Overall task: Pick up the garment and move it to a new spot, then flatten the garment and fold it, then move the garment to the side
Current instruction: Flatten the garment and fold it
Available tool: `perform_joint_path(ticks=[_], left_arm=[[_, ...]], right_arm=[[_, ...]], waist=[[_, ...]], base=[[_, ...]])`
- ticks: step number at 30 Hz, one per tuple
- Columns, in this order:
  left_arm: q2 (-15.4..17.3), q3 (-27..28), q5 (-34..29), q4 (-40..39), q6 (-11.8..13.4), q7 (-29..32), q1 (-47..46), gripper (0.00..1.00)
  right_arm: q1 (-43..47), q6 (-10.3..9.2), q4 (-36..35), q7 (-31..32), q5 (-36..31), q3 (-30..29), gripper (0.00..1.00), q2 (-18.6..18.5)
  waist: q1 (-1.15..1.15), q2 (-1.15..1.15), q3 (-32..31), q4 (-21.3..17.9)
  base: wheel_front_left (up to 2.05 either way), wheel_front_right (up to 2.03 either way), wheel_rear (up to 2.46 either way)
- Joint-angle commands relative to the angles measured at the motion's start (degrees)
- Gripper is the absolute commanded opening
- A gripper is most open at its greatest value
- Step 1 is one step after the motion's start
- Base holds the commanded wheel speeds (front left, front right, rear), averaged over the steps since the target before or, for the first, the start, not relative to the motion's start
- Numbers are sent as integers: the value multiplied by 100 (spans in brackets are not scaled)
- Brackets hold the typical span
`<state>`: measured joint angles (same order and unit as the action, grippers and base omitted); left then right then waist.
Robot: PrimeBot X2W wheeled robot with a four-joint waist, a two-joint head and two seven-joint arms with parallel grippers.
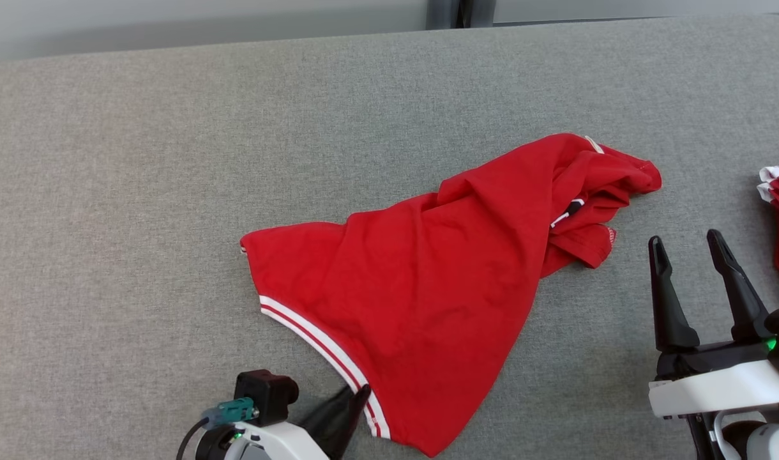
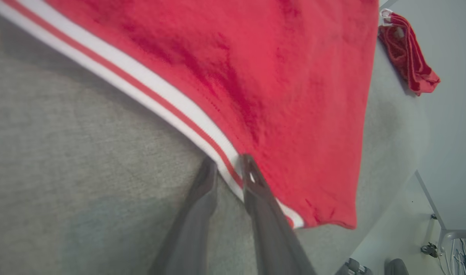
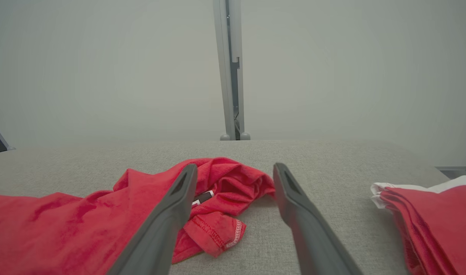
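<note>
The garment [image 1: 428, 275], surely soft, light and limp, sprawls from the worktop's [image 1: 140, 191] middle to its near edge, best taken by its striped hem [image 1: 313, 335], which my left pincer [image 2: 229, 168] straddles narrowly (pinched or not, I cannot tell) while my right pincer [image 1: 686, 241] gapes wide.

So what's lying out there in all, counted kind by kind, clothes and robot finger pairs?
Loose red garment: 1
Folded red pile: 1 (I cannot tell how many pieces are in it)
Pairs of dark fingers: 2, the left pair and the right pair
Total: 4
</note>
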<state>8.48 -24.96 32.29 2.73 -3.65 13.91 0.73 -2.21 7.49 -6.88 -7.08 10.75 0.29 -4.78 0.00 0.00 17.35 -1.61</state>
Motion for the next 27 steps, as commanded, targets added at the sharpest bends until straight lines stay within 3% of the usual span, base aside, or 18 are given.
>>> perform_joint_path(ticks=[1, 8, 13, 27], left_arm=[[32, -30, 46, 0, -54, 38, -35, 0], [72, 136, 106, -560, -173, -371, -264, 0], [242, 322, -125, -1311, -114, -579, -542, 0], [714, 803, -411, -3119, 87, -214, -1197, 0]], right_arm=[[-88, 1, 11, -30, 38, -32, 100, -3], [-113, 1, 65, -116, 38, -127, 100, 10], [-61, 1, 40, -127, 3, -206, 100, 34], [18, 1, 49, -139, 25, -256, 100, 116]], waist=[[0, 0, 9, 0], [0, 0, -22, 35], [0, 0, -151, 95], [0, 0, -398, 55]], base=[[0, 0, 0], [0, 0, 0], [0, 0, 0], [0, 0, 0]])
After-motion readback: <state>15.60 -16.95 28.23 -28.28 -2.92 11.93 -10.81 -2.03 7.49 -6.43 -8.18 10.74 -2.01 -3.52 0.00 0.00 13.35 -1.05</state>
